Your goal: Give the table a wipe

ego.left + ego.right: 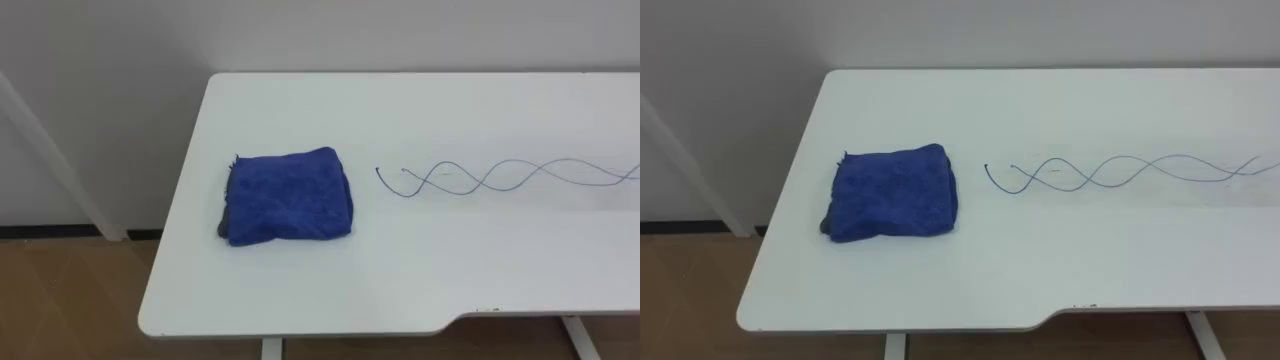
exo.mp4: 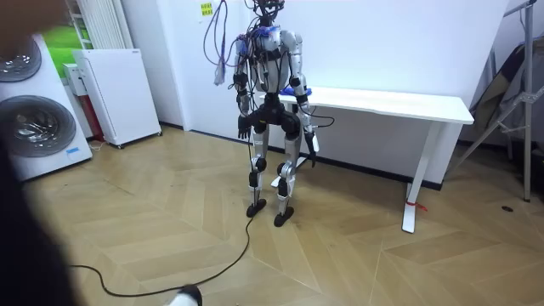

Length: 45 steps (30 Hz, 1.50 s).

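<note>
Blue folded terry cloth (image 1: 290, 195) lies flat near the left end of the white rectangular counter (image 1: 450, 260), with nothing touching it. A thin blue wavy pen line (image 1: 500, 178) runs off to its right, just apart from it. In the room view the robot stands upright at that end of the counter with both arms hanging at its sides. The left hand (image 2: 245, 128) and the right hand (image 2: 310, 142) are below counter height, well short of the cloth. Both are open.
</note>
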Motion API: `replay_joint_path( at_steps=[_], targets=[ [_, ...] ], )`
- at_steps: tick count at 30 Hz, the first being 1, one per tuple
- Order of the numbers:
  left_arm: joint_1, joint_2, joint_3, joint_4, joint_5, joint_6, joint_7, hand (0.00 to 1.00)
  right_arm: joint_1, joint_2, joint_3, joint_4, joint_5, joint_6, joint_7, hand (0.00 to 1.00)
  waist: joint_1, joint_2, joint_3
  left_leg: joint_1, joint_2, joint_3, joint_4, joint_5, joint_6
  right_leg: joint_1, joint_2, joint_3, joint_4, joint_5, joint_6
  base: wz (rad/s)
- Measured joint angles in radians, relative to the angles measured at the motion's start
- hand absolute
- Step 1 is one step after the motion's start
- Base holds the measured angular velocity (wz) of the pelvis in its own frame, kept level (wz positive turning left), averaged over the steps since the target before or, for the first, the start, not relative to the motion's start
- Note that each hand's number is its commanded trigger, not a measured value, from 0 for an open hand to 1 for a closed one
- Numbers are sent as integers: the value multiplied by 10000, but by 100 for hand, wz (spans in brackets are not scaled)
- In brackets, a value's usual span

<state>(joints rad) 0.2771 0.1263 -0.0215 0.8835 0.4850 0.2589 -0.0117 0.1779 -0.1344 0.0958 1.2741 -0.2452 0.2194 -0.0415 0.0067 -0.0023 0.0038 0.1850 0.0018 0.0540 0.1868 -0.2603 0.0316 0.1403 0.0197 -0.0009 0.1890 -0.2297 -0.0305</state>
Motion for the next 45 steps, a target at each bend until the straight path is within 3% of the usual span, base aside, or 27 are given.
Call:
replay_joint_path(
  at_steps=[18,22,27,32,34,36,41,45],
  targets=[
    [38,-3,-16,216,-15,-16,-6,0,-13,0,-6,-24,38,-12,9,0,-18,25,11,53,2,-1,-11,0,0,35,-1,77,5,0,0,0],
    [-42,-6,52,616,-22,-26,-3,0,-18,0,-39,22,826,-11,-157,0,-14,10,14,38,1,-32,-13,0,0,25,1,97,-12,0,0,0],
    [21,5,588,782,-32,9,4,0,21,-5,-1291,132,2715,-18,-750,0,-274,0,18,27,-2,-12,-16,0,0,35,-39,97,-28,-3,2,2],
    [100,54,1786,464,-4,34,-2,0,191,-225,-4074,360,6791,-104,-1532,0,-836,-59,26,2,5,-5,-42,0,0,25,-12,71,-45,-7,0,2],
    [107,57,2441,224,32,24,-4,0,233,-361,-5388,387,7722,-103,-1881,0,-1028,-92,25,34,11,11,-63,0,0,21,-2,150,-38,-19,-5,-9],
    [75,165,3050,-2,121,20,3,0,227,-739,-6749,84,8420,-106,-2381,0,-1208,-155,-4,93,1,103,-77,0,0,13,-4,205,-10,-19,-4,-20],
    [-242,627,3304,-11,81,-29,10,0,-74,-1580,-7284,-843,8690,-326,-3557,0,-1381,-291,-12,62,-65,279,-87,0,0,-49,27,276,44,-9,16,-9],
    [-333,710,2992,21,19,-215,10,0,-712,-1664,-7171,-2533,7698,-541,-4567,0,-1364,-384,5,-129,-70,405,-79,1,1,-378,46,409,180,17,65,-11]
  ],
)
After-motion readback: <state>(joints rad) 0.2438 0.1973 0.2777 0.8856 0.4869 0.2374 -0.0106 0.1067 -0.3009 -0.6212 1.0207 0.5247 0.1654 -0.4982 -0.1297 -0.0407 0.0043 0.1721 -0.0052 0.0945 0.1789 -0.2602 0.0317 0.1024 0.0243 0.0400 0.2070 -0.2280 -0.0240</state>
